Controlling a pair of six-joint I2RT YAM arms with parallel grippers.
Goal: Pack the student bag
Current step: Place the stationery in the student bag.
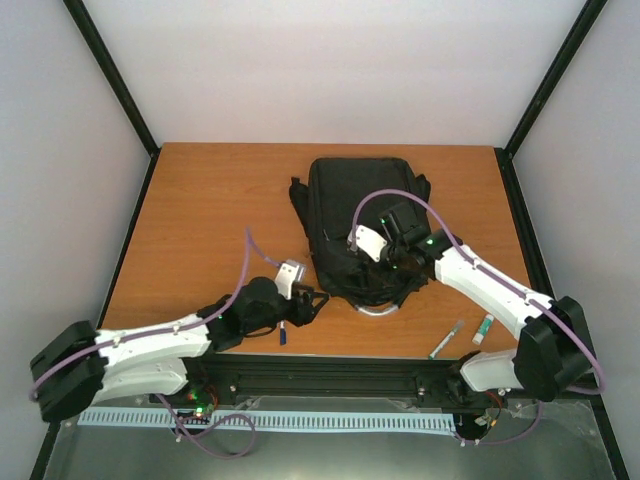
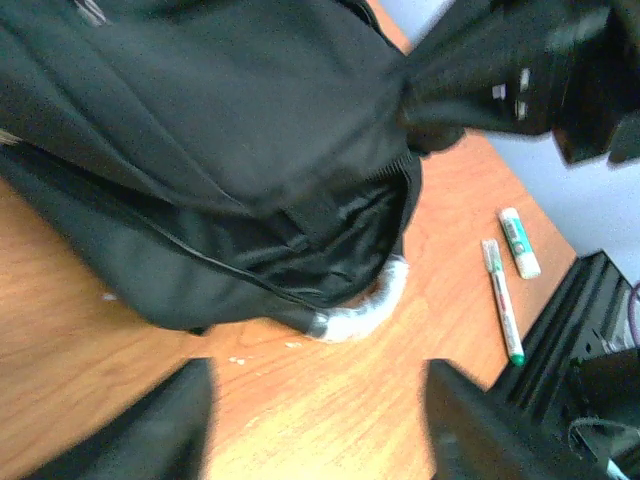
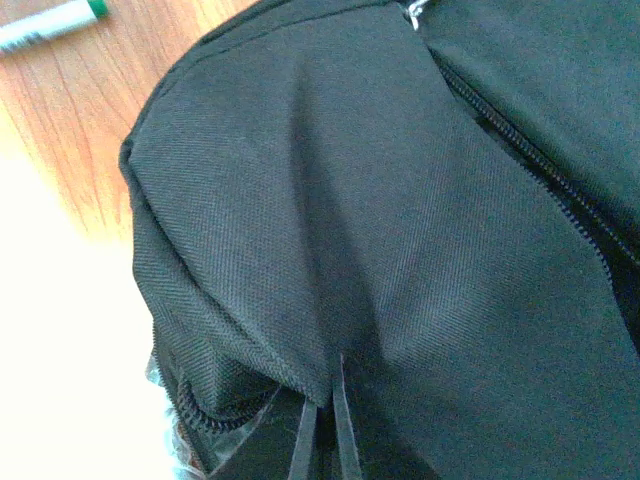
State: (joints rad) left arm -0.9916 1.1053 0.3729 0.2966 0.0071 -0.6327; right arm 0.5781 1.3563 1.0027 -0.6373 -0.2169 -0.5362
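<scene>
- Top view: the student bag [image 1: 355, 200] is lying flat on the table [image 1: 200, 220], with its mouth facing the arms. The right gripper [image 1: 385, 268] is pinching the bag's upper flap. If that fabric is slipping free, the mouth is likely dropping shut. The left gripper [image 1: 312, 305] is hovering just beside the bag's near left corner.
- Left wrist view: the left gripper is standing released, with nothing between its fingers. The bag's own carry handle, wrapped in clear plastic, is poking out at the bag's mouth. A pen [image 2: 503, 300] and a glue stick [image 2: 520, 242] are lying off the bag's near right corner, well apart from it.
- Right wrist view: the right gripper is clenching a fold of the bag's black woven fabric, which is puckering at the pinch. A zip line is running across the cloth beside it.
</scene>
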